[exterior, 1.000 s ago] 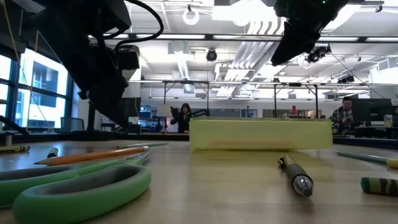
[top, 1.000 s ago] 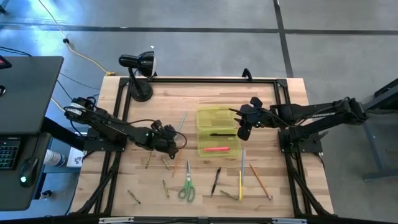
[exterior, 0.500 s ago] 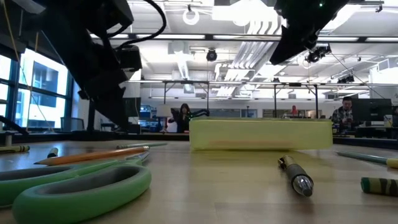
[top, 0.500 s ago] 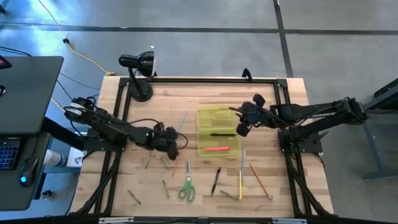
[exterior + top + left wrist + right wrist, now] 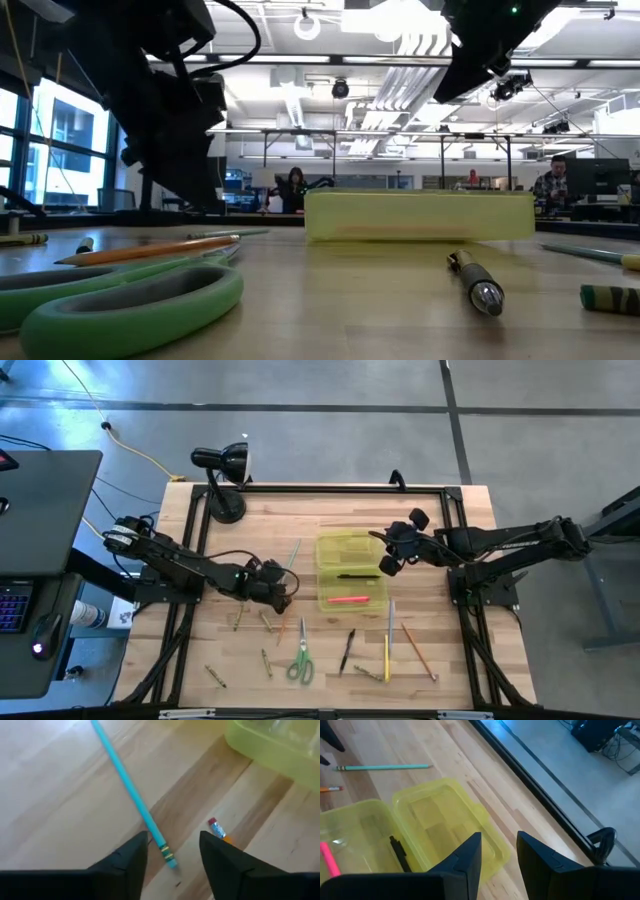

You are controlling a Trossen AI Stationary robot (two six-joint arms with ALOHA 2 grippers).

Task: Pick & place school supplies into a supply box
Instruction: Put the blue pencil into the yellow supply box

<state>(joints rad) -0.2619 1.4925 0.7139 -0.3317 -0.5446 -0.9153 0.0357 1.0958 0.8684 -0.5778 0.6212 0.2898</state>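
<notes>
supply box (image 5: 350, 572) mid-table, marker (image 5: 347, 600) and pen (image 5: 356, 575) inside | left gripper (image 5: 283, 592) left of box, low by pencil (image 5: 291, 559) | right gripper (image 5: 388, 561) above box's right edge | scissors (image 5: 300, 658) near edge | lamp (image 5: 222, 478) far left corner

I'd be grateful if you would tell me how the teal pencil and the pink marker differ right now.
The teal pencil lies on the bare table beside the supply box; the pink marker lies inside it. The pencil is thin with a banded ferrule at one end; the marker looks thicker and plain. The left gripper hovers open over the pencil's end; no gripper is at the marker. Both lie flat.
</notes>
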